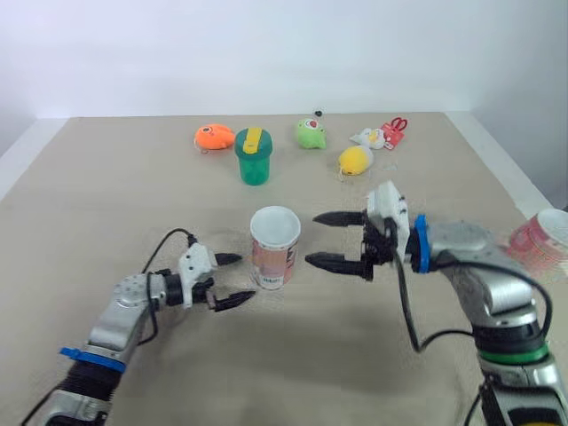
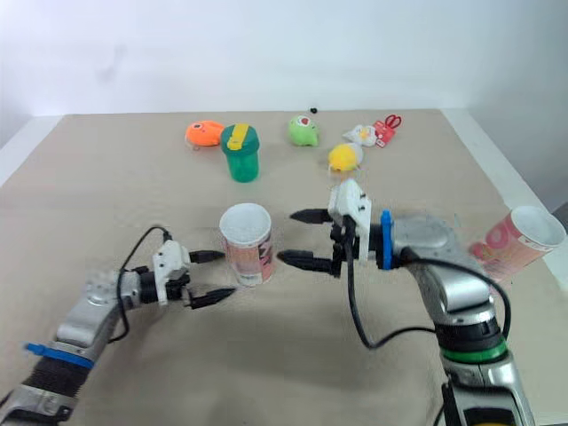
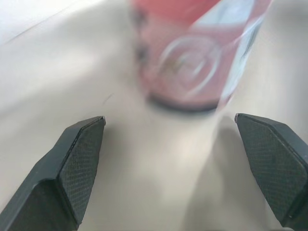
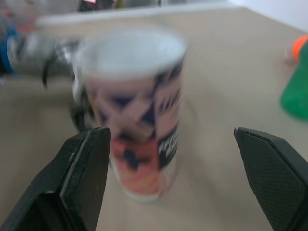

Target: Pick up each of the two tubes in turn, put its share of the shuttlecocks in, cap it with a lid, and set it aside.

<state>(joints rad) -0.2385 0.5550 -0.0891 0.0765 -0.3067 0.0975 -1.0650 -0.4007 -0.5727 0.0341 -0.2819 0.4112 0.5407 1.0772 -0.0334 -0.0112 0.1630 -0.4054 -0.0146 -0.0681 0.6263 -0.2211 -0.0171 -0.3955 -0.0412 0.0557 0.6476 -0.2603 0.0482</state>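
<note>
A pink and white tube (image 1: 274, 247) stands upright with its top open at the middle of the beige table (image 1: 106, 195). My left gripper (image 1: 246, 277) is open just left of the tube's base, fingertips (image 3: 79, 159) pointing at the tube (image 3: 192, 53) without touching it. My right gripper (image 1: 311, 239) is open just right of the tube, level with its body, and the tube (image 4: 137, 110) sits ahead of one of its fingers (image 4: 84, 173). A second pink tube (image 2: 519, 240) lies tilted at the table's right edge.
Along the back of the table sit a green cup with a yellow lid (image 1: 253, 156), an orange toy (image 1: 214, 137), a green toy (image 1: 311, 134), a yellow toy (image 1: 355, 160), and a white toy with red scissors (image 1: 383, 135).
</note>
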